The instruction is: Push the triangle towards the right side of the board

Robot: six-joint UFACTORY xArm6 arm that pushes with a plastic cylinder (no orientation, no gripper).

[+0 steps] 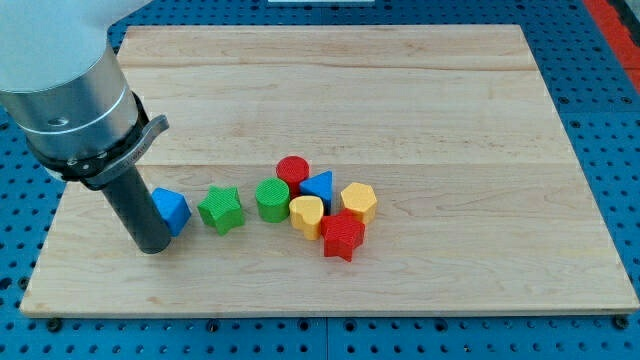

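Your arm comes in from the view's top left, and the dark rod ends at my tip [152, 247], low on the left part of the wooden surface [450, 110]. There are no jaws on this arm, so there is nothing open or closed to tell you about — only the rod.

Right beside the rod, on its right, sits a blue block [171, 211]. It looks to be touching the rod. Its shape is hard to make out from here; it has slanted sides.

A little further to the view's right is the green star [221, 210], apart from the blue block.

Then comes a small crowd of blocks near the middle of the surface. The green cylinder [272, 199] is on its left side. The red cylinder [293, 170] is behind it. The blue triangle [318, 187] sits in the middle of the crowd — it is pressed in between the red cylinder, the yellow heart [306, 215] and the yellow hexagon [358, 202]. The red star [342, 237] is at the front, nearest the view's bottom
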